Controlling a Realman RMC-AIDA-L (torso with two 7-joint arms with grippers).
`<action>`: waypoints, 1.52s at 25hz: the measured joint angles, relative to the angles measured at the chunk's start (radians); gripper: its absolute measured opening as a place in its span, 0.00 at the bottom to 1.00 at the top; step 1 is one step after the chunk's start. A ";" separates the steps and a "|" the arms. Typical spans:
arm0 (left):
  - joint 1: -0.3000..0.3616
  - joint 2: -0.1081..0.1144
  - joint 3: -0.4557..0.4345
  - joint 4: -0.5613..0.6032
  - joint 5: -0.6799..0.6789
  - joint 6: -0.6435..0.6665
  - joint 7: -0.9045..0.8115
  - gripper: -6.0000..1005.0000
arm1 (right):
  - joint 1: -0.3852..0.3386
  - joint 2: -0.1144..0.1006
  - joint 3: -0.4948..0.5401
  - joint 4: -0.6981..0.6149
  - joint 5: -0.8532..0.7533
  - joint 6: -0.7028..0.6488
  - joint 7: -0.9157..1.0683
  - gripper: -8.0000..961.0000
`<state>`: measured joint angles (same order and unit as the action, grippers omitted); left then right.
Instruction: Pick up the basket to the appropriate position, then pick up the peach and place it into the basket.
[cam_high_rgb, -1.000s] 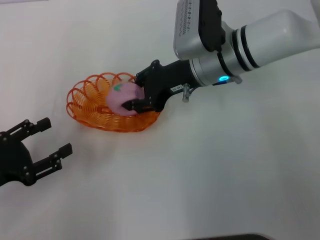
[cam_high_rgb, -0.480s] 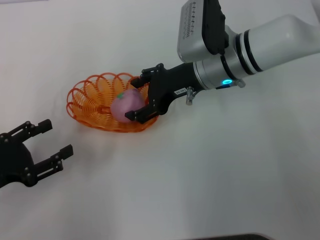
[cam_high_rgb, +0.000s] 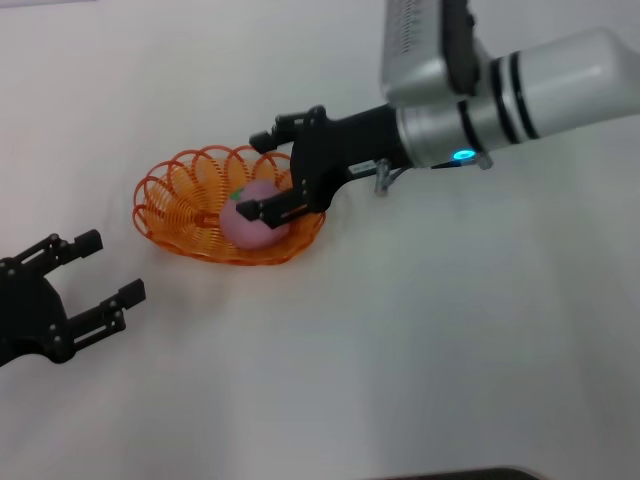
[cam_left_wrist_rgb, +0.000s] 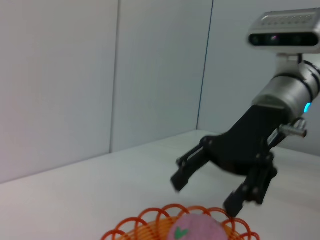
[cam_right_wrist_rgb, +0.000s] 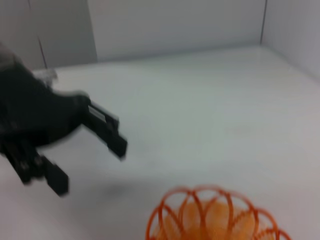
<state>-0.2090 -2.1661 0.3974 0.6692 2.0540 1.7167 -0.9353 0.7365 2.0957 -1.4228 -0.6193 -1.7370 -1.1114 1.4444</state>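
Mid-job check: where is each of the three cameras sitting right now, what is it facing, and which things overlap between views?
Head: looks down at the table, basket, peach; both arms show, right end effector open over the peach, left end effector open nearby.
Left wrist: looks across the basket and peach at the right end effector.
Right wrist: looks over the basket at the left end effector.
Shared: the basket.

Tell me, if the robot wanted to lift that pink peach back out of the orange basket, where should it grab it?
From above, one finger either side of the peach at its widest. It is round and sits low in the basket, whose looped rim blocks a sideways approach.
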 joint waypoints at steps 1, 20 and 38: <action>0.000 0.000 -0.001 0.000 -0.004 -0.001 -0.001 0.76 | -0.028 -0.001 0.005 -0.030 0.021 -0.014 -0.014 0.95; -0.007 0.003 0.011 0.001 -0.007 -0.003 -0.004 0.76 | -0.317 -0.007 0.140 -0.141 0.074 -0.263 -0.123 0.94; -0.013 0.003 0.026 -0.011 0.092 -0.005 0.005 0.76 | -0.444 -0.011 0.397 0.146 0.064 -0.267 -0.482 0.94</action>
<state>-0.2216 -2.1629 0.4234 0.6580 2.1464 1.7112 -0.9307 0.2930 2.0851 -1.0258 -0.4737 -1.6727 -1.3780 0.9620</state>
